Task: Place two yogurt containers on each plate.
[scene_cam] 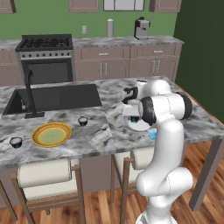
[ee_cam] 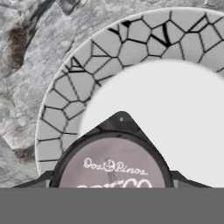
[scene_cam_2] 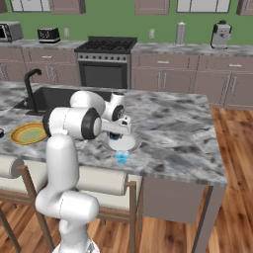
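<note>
My gripper [ee_cam: 111, 183] is shut on a yogurt container [ee_cam: 111, 164], a dark round cup with a pale printed lid, just above the white-grey plate [ee_cam: 65, 109] with its cracked-pattern rim. In the left base view the gripper [scene_cam: 132, 114] hangs over that plate [scene_cam: 139, 127], partly hidden by my arm; the right base view shows the gripper [scene_cam_2: 114, 134] and the plate [scene_cam_2: 126, 144] too. Two more yogurt containers [scene_cam: 83, 120] [scene_cam: 16, 141] stand on the counter beside the yellow-orange plate [scene_cam: 51, 134], which lies bare.
A small light-blue translucent object [scene_cam: 152, 134] [scene_cam_2: 121, 157] sits at the counter's front edge next to the white plate. The sink [scene_cam: 57, 97] and black faucet [scene_cam: 29, 94] lie at the back left. Stools stand under the counter's front.
</note>
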Available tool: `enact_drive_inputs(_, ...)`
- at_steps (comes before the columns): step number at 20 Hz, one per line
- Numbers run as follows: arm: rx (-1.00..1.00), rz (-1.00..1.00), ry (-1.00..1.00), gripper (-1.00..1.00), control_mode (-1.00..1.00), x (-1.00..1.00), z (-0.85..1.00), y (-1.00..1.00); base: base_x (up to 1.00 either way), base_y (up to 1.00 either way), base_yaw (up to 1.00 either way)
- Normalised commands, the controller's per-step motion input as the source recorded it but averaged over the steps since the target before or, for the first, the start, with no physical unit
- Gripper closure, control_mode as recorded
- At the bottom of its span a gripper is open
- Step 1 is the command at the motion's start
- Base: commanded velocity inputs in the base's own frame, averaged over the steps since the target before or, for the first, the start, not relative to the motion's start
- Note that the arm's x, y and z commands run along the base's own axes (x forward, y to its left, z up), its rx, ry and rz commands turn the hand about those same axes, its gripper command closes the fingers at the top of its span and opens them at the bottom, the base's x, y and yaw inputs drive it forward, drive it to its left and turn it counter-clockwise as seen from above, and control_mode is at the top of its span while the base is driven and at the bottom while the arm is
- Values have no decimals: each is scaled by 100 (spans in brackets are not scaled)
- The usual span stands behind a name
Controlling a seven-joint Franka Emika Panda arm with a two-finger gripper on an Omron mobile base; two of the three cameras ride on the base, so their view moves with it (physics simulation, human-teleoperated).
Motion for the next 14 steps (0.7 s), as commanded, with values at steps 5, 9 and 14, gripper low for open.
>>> enact_drive_inputs(5,0,0,3,100,-100,-3,-35,5,0,0,0)
enact_drive_inputs(9,0,0,0,100,-100,2,-11,4,0,0,0)
enact_drive_inputs(14,0,0,0,-100,-100,0,-6,0,0,0,0)
